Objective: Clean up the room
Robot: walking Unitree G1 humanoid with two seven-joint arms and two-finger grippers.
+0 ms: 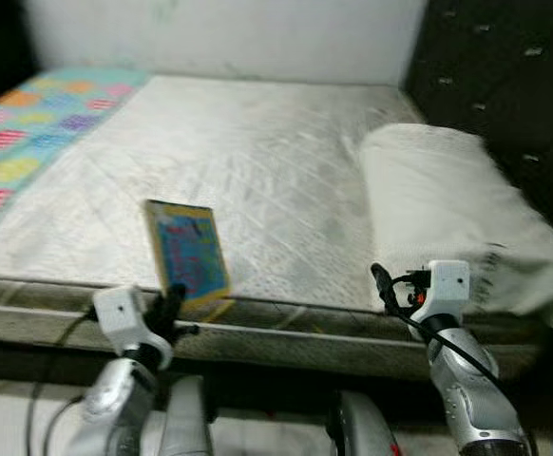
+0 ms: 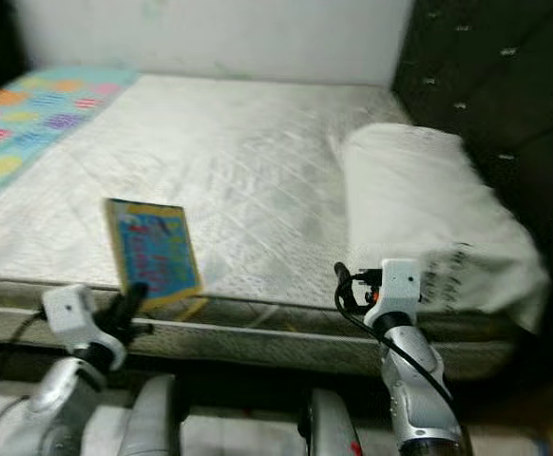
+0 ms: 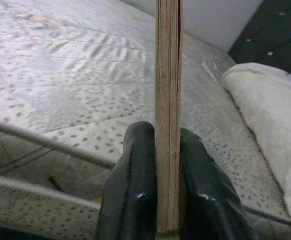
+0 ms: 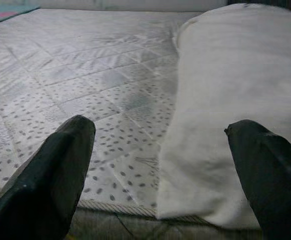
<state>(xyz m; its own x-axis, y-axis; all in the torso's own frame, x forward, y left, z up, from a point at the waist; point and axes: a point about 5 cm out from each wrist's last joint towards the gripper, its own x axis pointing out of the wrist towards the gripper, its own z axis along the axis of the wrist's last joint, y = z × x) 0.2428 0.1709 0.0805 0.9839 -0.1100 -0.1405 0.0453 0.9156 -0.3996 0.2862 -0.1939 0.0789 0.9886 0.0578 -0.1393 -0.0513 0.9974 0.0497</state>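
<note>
Our left gripper (image 3: 168,190) clamps the picture book (image 1: 189,252) upright — we should keep it level. Right gripper (image 4: 160,165) spread wide — holding nothing.

Head views are smeared — the cover print on the thin blue-and-yellow picture book (image 1: 189,251) can't be read. Colourful patterned blanket (image 1: 25,123) runs off the frame; white pillow (image 4: 235,100) is cropped too.
</note>
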